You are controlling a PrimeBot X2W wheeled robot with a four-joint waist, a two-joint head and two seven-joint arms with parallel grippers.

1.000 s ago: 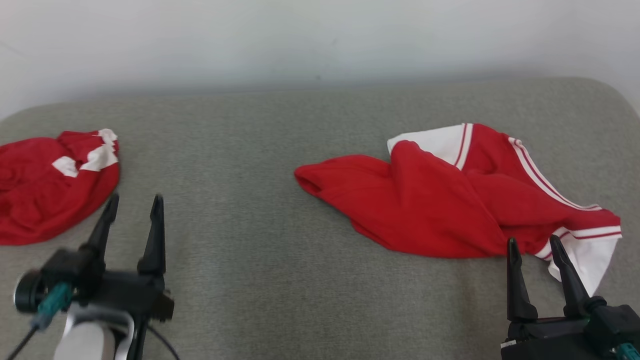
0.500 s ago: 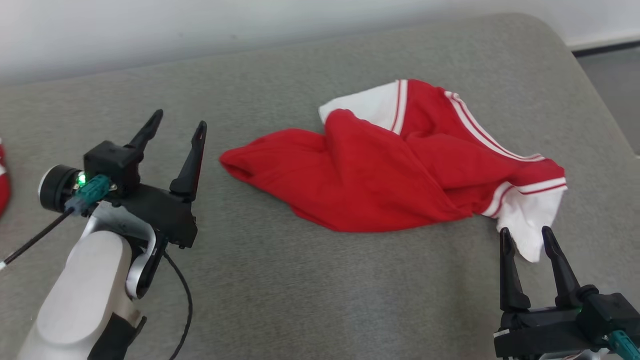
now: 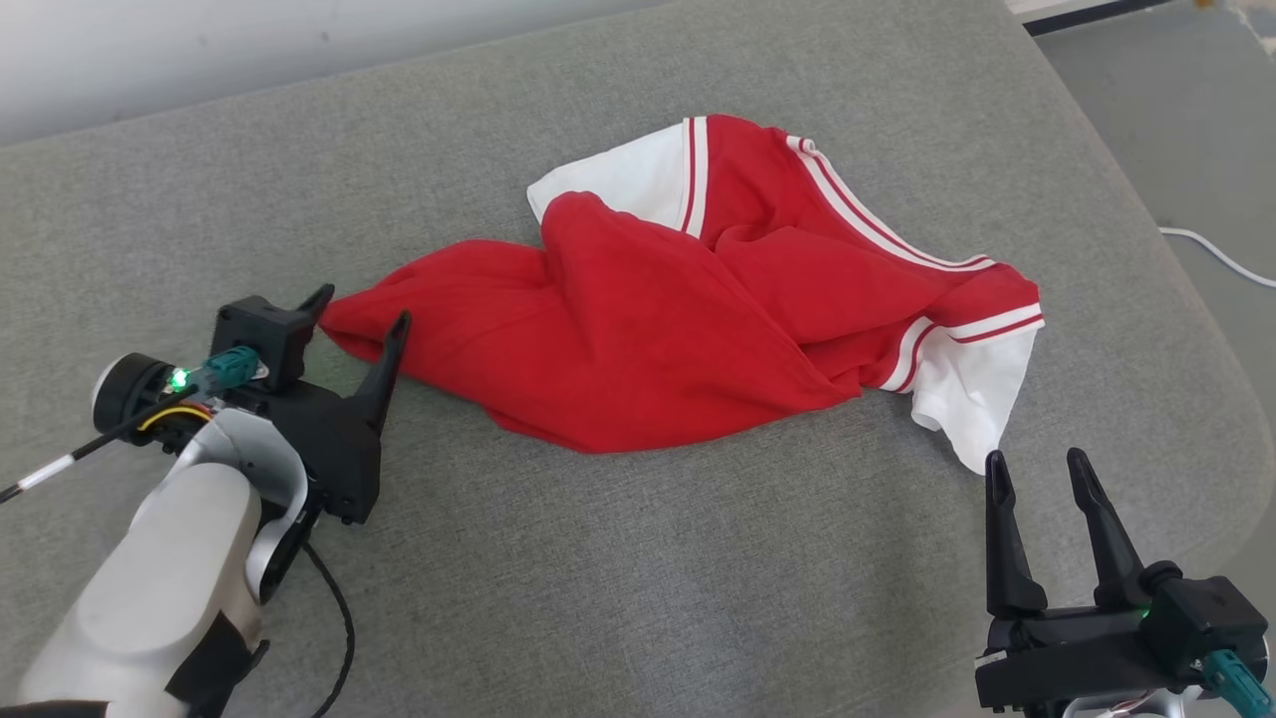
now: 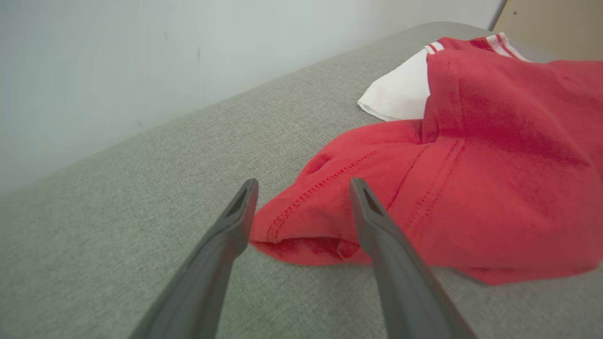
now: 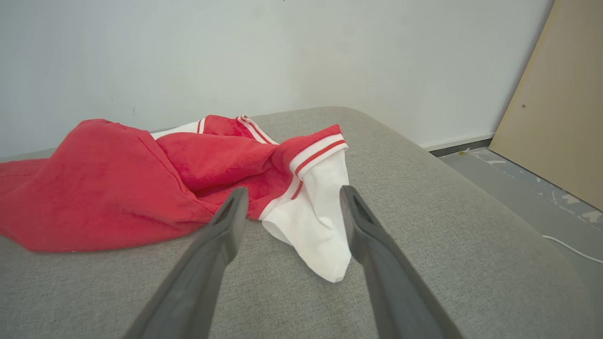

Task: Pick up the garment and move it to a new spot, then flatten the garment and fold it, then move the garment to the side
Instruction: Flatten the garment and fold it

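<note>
A crumpled red garment (image 3: 658, 329) with white, red-striped sleeves lies on the grey padded surface (image 3: 618, 558). My left gripper (image 3: 361, 309) is open, its fingertips straddling the garment's left hem corner (image 4: 301, 221) without closing on it. In the head view my right gripper (image 3: 1037, 467) stands open at the lower right, just short of the white sleeve tip (image 3: 972, 404). The right wrist view shows that white sleeve (image 5: 318, 212) lying between and beyond its open fingers (image 5: 221, 235).
The grey surface rounds off at the right edge (image 3: 1176, 329), with grey floor (image 3: 1176, 110) and a white cable (image 3: 1211, 254) beyond. A pale wall (image 3: 199, 50) runs along the back. A tan board (image 5: 560, 122) leans at the right.
The head camera has turned right and down, so the second red garment at the left has left the picture. My left gripper has come up to the garment's left corner.
</note>
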